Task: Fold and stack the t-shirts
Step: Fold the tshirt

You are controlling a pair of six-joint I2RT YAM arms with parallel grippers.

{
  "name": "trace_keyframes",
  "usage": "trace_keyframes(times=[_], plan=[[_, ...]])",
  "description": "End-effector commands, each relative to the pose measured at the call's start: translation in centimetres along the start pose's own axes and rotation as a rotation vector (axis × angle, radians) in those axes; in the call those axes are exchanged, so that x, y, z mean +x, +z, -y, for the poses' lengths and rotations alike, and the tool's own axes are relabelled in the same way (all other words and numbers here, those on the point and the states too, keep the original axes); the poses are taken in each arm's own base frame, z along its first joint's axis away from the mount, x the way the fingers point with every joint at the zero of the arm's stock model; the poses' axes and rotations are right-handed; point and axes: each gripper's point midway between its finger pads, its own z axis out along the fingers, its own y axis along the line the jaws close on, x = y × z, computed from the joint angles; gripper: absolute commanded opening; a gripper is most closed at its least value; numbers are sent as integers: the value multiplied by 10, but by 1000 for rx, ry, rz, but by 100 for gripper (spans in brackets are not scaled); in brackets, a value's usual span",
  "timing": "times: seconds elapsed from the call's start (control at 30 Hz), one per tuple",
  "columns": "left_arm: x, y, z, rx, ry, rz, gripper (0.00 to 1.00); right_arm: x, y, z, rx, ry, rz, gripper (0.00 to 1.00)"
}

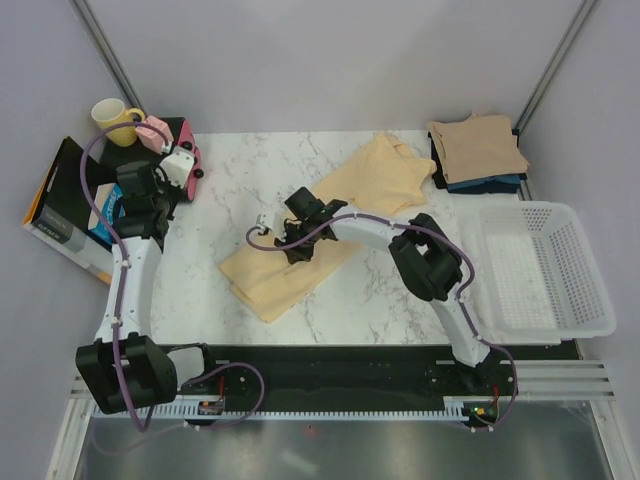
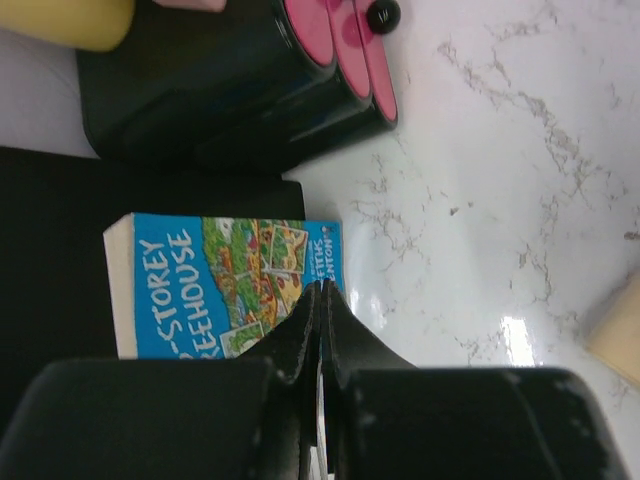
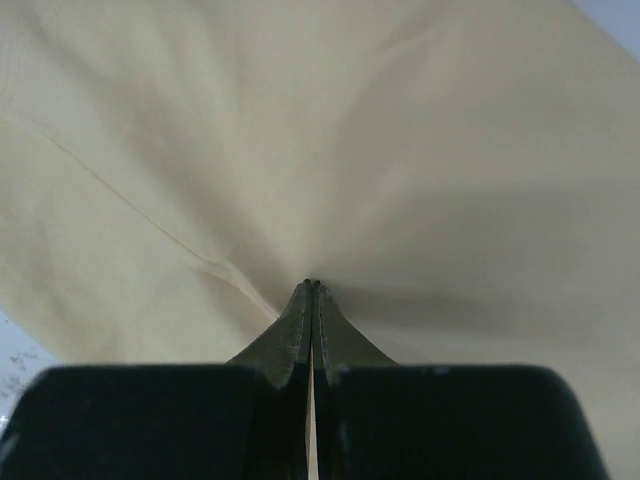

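I am mid-fold. My right fingers (image 3: 297, 335) pinch the yellow shirt (image 1: 285, 280) in the middle of the worktop (image 1: 215, 200). My left fingers (image 2: 303, 335) are clenched on nothing. Next, I think, I let go of the cloth.

White marble surface (image 1: 200, 290) with laundry on it

Got a pale yellow t-shirt (image 1: 370, 180) sprawled diagonally across the middle, bunched up toward the near-left end. Also got a folded stack of t-shirts (image 1: 478, 150) in the far right corner, tan over darker layers. Add a white mesh basket (image 1: 520, 207) at the right edge and a pink-and-black thing (image 1: 185, 150) at the far left corner.
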Motion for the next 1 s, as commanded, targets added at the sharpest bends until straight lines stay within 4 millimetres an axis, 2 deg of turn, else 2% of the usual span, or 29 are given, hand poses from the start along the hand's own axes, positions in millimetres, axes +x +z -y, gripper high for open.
trace_keyframes(times=[0.0, 0.07, 0.1, 0.13, 0.23, 0.33, 0.47, 0.53, 0.57, 0.6, 0.63, 0.67, 0.7, 0.73, 0.77, 0.8, 0.83, 0.87, 0.9, 0.93, 0.97], plan=[[-56, -2, -20, 13, -39, 141, 2, 41, -25, -30, -47, 85, -104, 0], [-65, 4, -22, 29, -30, 153, 2, 61, -35, -50, -55, 94, -152, 0], [-78, 2, -28, 27, -21, 184, 2, 68, -38, -57, -62, 92, -166, 0], [-83, 4, -28, 35, -16, 192, 2, 80, -46, -68, -68, 96, -187, 0], [-101, 7, -29, 58, 17, 230, 2, 95, -62, -88, -70, 114, -214, 0], [-117, 8, -23, 83, 57, 265, 2, 106, -81, -113, -87, 116, -234, 0], [-132, 9, -4, 132, 99, 295, 2, 117, -97, -153, -119, 69, -274, 0], [-133, 8, 7, 157, 118, 298, 2, 119, -108, -156, -97, 56, -283, 0], [-136, 7, 18, 178, 135, 306, 2, 118, -111, -152, -70, 42, -284, 0], [-131, 9, 26, 192, 155, 297, 2, 117, -115, -147, -43, 19, -290, 2], [-130, 6, 33, 204, 172, 300, 2, 107, -124, -131, 33, -16, -284, 4], [-133, 4, 49, 231, 199, 312, 2, 100, -129, -121, 71, -44, -272, 5], [-123, 7, 62, 258, 225, 292, 2, 92, -135, -112, 104, -58, -259, 6], [-120, 6, 70, 275, 243, 292, 3, 69, -146, -98, 155, -78, -206, 6], [-121, 4, 82, 295, 266, 300, 3, 58, -155, -84, 198, -81, -181, 7], [-113, 5, 92, 316, 287, 287, 4, 44, -162, -70, 248, -86, -148, 7], [-111, 5, 97, 325, 296, 285, 4, 19, -174, -51, 316, -87, -95, 6], [-112, 3, 104, 338, 305, 292, 4, 18, -188, -23, 425, -53, -101, 4], [-108, 3, 110, 354, 308, 287, 3, -3, -201, 0, 513, -30, -41, 1], [-108, 3, 112, 362, 311, 289, 3, 1, -200, 20, 554, 4, -52, 0], [-106, 4, 115, 371, 318, 287, 3, 14, -214, 52, 639, 64, -68, 0]])
